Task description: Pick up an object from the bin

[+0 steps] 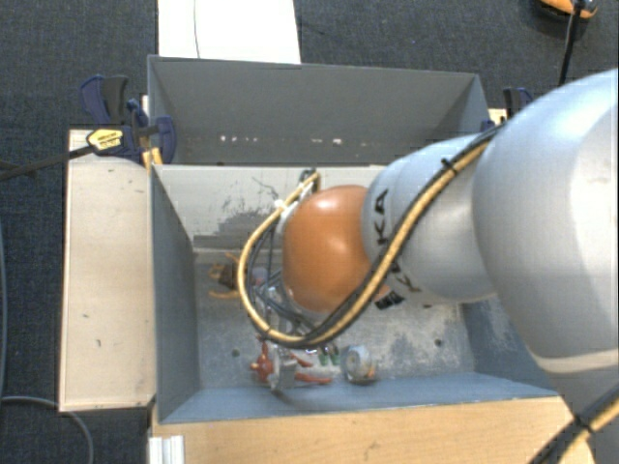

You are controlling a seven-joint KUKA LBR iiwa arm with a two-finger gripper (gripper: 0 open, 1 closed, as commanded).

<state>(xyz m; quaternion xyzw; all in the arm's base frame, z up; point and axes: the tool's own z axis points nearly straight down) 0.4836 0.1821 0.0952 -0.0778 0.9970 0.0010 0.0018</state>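
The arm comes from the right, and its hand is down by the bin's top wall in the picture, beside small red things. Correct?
Not the top wall: the camera view shows the hand down by the bin's bottom wall in the picture, beside the small red things.

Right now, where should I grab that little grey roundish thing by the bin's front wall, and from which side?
Probably take the grey roundish thing across its middle, from straight above, closing along the front wall: it lies close to that wall, with red bits close beside it.
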